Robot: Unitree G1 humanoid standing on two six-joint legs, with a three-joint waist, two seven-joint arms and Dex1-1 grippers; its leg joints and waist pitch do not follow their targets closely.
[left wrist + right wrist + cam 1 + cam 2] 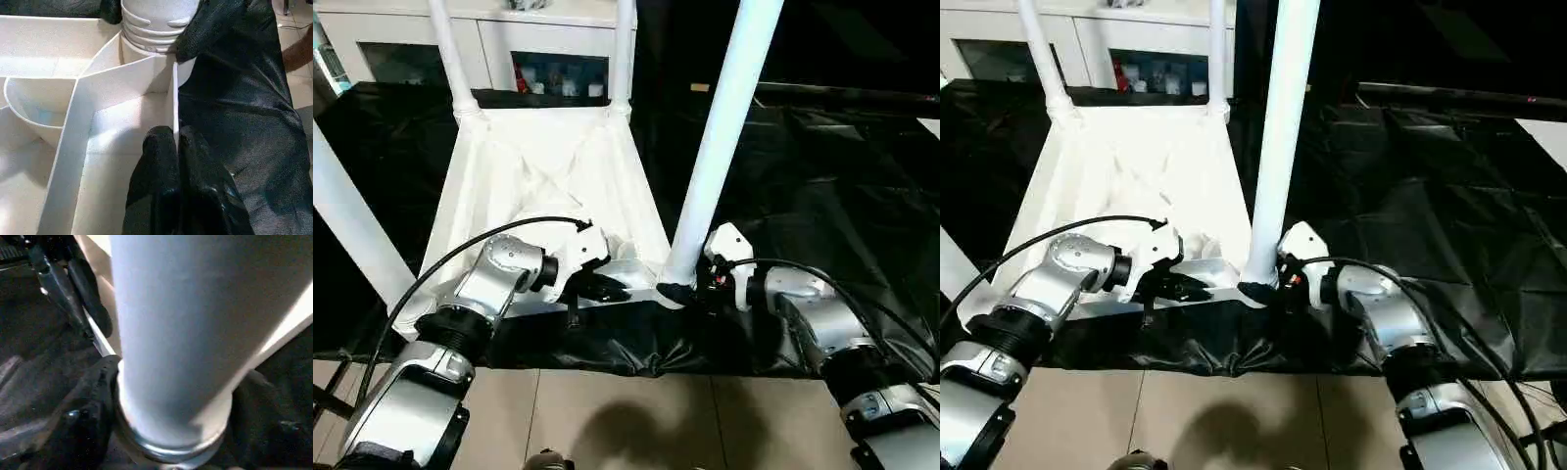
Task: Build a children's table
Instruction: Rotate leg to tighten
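Observation:
The children's table top (pixel 509 166) lies upside down on black cloth, ribs facing up. Legs stand in its two far corner sockets (pixel 450 59) (pixel 623 54), and another leg (pixel 352 225) rises at the near left. The near-right leg (pixel 724 127) stands upright in its corner socket. My left gripper (pixel 176 139) is shut on the thin near rim wall (pixel 174 98) of the top, close to that corner. My right gripper (pixel 690 289) hugs the base of the near-right leg (pixel 171 333), one black finger (pixel 98 396) on each side.
A white glass-doored cabinet (pixel 558 39) stands behind the table. Black cloth (pixel 803 166) spreads out to the right and drapes over the front edge. Tiled floor (pixel 607 411) shows below it.

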